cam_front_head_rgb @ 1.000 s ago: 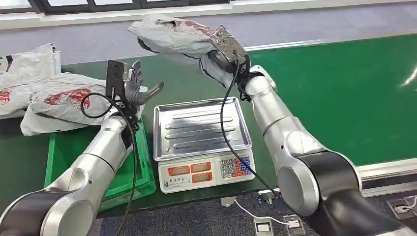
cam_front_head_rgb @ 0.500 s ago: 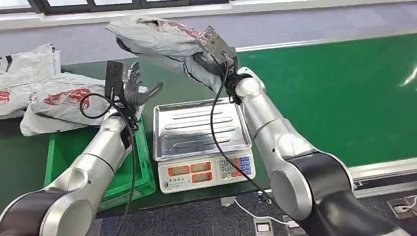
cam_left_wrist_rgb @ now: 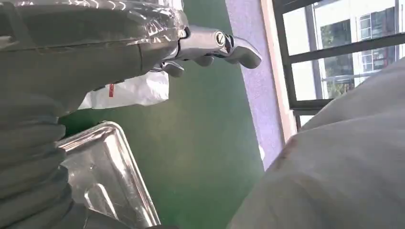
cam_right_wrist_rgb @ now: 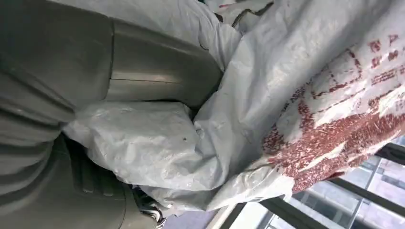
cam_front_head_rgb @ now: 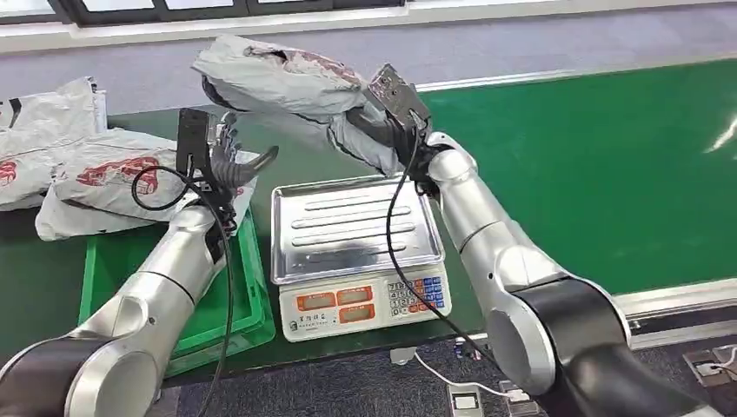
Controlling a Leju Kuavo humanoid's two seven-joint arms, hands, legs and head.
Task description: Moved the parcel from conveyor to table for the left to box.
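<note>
My right hand [cam_front_head_rgb: 382, 117] grips a grey plastic parcel [cam_front_head_rgb: 274, 80] with red print and holds it in the air, above and behind the scale, close over my left hand. In the right wrist view the parcel [cam_right_wrist_rgb: 296, 95] bulges out past the thumb [cam_right_wrist_rgb: 153, 71]. My left hand [cam_front_head_rgb: 228, 156] is raised beside the scale's left edge, fingers spread, holding nothing. The left wrist view has the parcel's underside [cam_left_wrist_rgb: 334, 167] near its fingers [cam_left_wrist_rgb: 224, 45].
A scale with a steel tray [cam_front_head_rgb: 352, 228] stands in the middle. A green crate [cam_front_head_rgb: 113, 265] sits under my left arm. Several grey parcels [cam_front_head_rgb: 82, 169] lie at the far left. The green conveyor belt [cam_front_head_rgb: 608, 165] runs on the right.
The right hand carried the parcel leftward, then lowered it slightly toward the left hand. The left hand shifted a little to the left and stays spread.
</note>
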